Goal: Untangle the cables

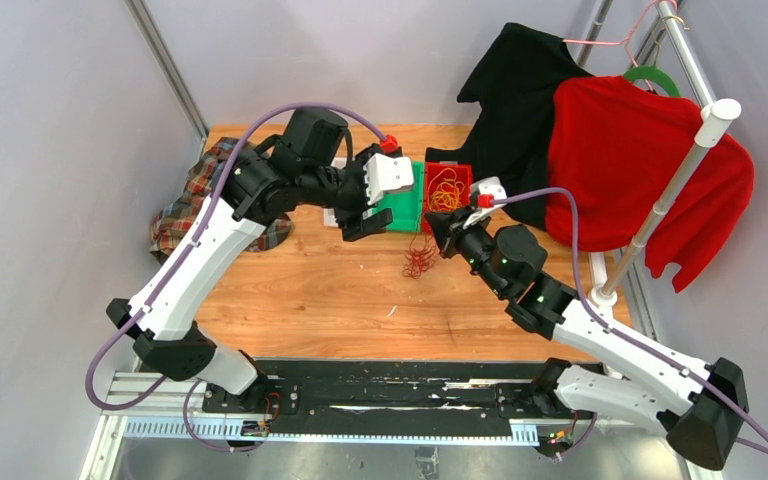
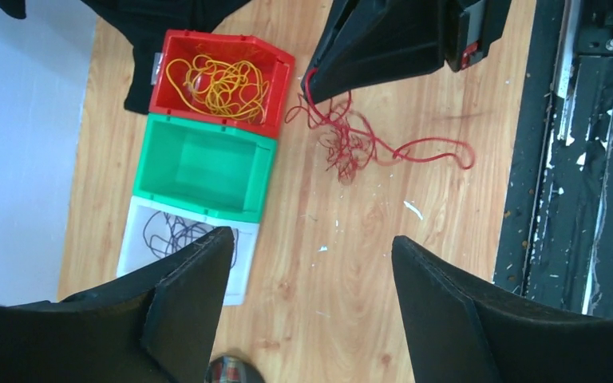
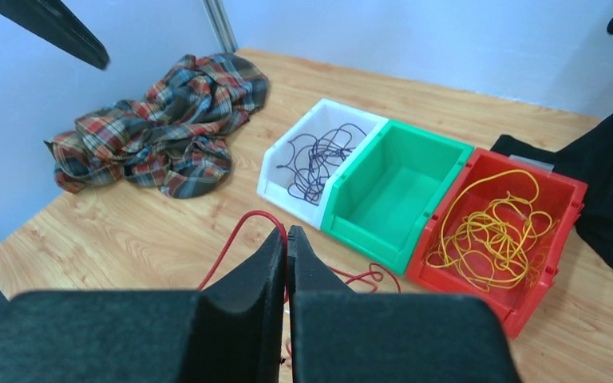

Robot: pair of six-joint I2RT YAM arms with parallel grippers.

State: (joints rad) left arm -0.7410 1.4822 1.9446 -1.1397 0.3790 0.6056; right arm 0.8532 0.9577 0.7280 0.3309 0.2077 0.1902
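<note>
Bins are sitting in a row near the back of the wooden desk (image 1: 340, 300), touching side to side: a white bin (image 3: 275, 163), a green bin (image 3: 391, 183) in the middle and a red bin (image 3: 559, 207). A dark purple cable (image 3: 315, 159) is curling inside the white bin. A yellow cable (image 3: 495, 231) is lying in loose loops inside the red bin. A red cable (image 2: 351, 144) is hanging in a small messy clump above the bare desk, just in front of the red bin, and one long loop is reaching toward the near edge. The right gripper (image 3: 286, 233) is squeezing its two fingers tight together on a strand of the red cable, which is going up from the clump to its tip. The left gripper (image 2: 310, 237) is hanging above the desk near the white bin with its fingers spread wide, and it is holding nothing. A plaid cloth (image 1: 175, 215) is lying crumpled at the left side of the desk, well apart from the bins. A red top (image 1: 640, 170) and a black top (image 1: 520, 100) are hanging at the back right.
</note>
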